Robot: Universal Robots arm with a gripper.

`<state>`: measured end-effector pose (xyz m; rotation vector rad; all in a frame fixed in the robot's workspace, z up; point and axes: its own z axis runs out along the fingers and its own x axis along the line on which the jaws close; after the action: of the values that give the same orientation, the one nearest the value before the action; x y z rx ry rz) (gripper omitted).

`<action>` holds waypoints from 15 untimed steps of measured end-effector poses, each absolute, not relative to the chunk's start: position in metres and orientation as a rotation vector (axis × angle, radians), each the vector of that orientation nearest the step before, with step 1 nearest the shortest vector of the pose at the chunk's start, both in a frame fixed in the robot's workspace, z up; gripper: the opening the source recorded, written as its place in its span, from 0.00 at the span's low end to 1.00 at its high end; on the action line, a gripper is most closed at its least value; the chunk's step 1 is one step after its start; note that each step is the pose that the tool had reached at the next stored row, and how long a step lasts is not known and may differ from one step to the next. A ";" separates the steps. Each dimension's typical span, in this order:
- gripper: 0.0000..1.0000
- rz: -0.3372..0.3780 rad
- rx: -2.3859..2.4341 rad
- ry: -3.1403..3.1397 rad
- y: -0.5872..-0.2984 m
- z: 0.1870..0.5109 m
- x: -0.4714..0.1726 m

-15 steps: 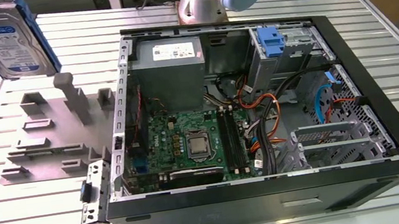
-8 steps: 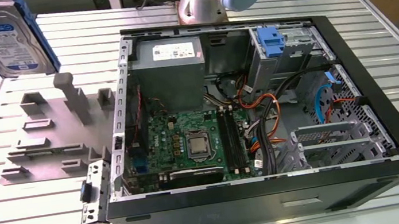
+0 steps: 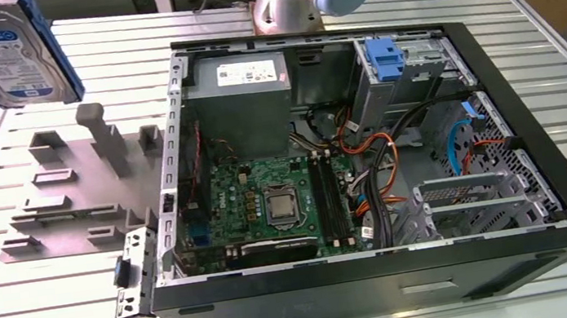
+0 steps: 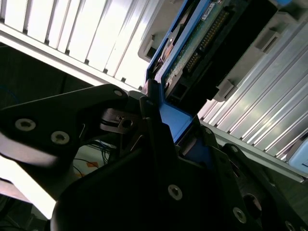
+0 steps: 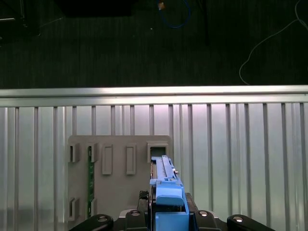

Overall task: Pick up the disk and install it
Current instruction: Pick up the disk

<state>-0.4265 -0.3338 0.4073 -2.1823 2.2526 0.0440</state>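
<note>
The disk (image 3: 12, 55), a silver drive with a white-and-blue label in a blue carrier, hangs on edge above the table at the exterior view's far upper left. It is raised clear of the grey fixture (image 3: 74, 195) below it. In the second wrist view my gripper (image 4: 175, 122) is shut on the blue carrier end of the disk (image 4: 202, 33), a black finger (image 4: 150, 113) pressed against its side. The first wrist view looks along the disk (image 5: 166, 185) down onto the grey fixture (image 5: 115, 168), whose left slots hold a green circuit board.
An open black computer case (image 3: 387, 273) lies on the slatted aluminium table (image 3: 531, 36), with motherboard, cables and a grey power supply (image 3: 242, 90) inside. A silver drive cage with a blue latch (image 3: 386, 59) sits at its far corner. The arm's base (image 3: 291, 2) stands behind the case.
</note>
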 end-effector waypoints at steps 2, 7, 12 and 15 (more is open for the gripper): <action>0.36 0.044 -2.182 2.253 -0.334 0.409 -0.427; 0.36 0.044 -2.182 2.253 -0.334 0.411 -0.426; 0.36 0.044 -2.182 2.252 -0.334 0.414 -0.427; 0.36 0.044 -2.182 2.253 -0.334 0.415 -0.427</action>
<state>-0.4265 -0.3338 0.4152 -2.1823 2.2527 0.0441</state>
